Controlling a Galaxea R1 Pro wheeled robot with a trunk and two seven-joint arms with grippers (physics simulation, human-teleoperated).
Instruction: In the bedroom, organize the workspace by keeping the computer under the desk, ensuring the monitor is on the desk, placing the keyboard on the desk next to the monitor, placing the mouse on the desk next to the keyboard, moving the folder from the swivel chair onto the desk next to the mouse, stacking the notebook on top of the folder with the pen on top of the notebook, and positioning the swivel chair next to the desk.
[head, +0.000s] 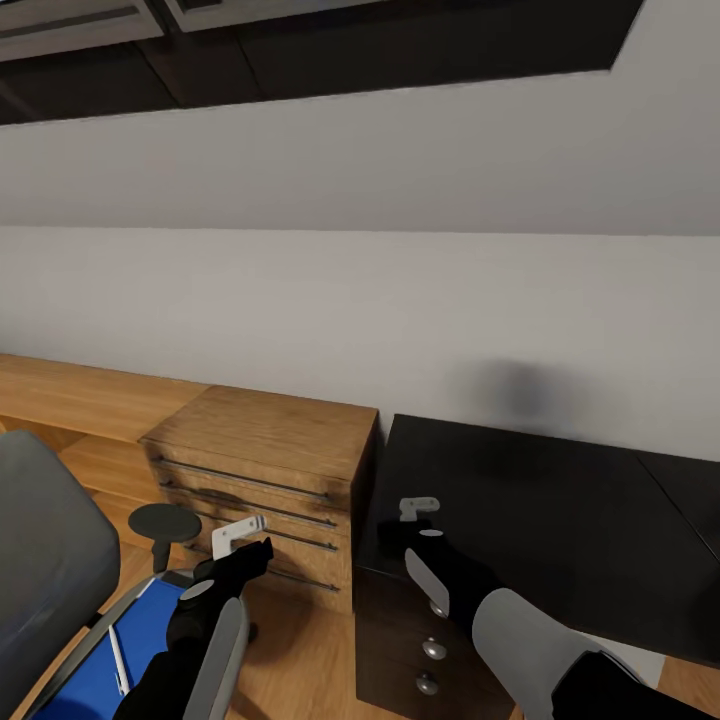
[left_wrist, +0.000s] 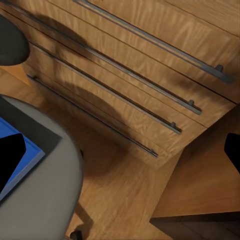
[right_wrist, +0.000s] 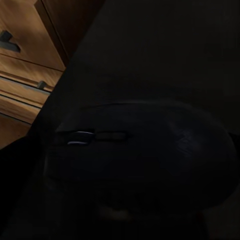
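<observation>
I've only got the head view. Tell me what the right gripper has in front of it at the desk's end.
Observer: The right wrist view shows the mouse close before the right gripper, with the black desk behind it. I cannot confirm a grip.
Operator: Report the left gripper's jaws.
Observer: In the left wrist view, the left gripper is open, with its fingers wide apart and nothing between them.
Operator: Say what is beneath it.
Observer: The swivel chair seat's edge, the folder corner on it, and wooden floor before the drawer chest.
</observation>
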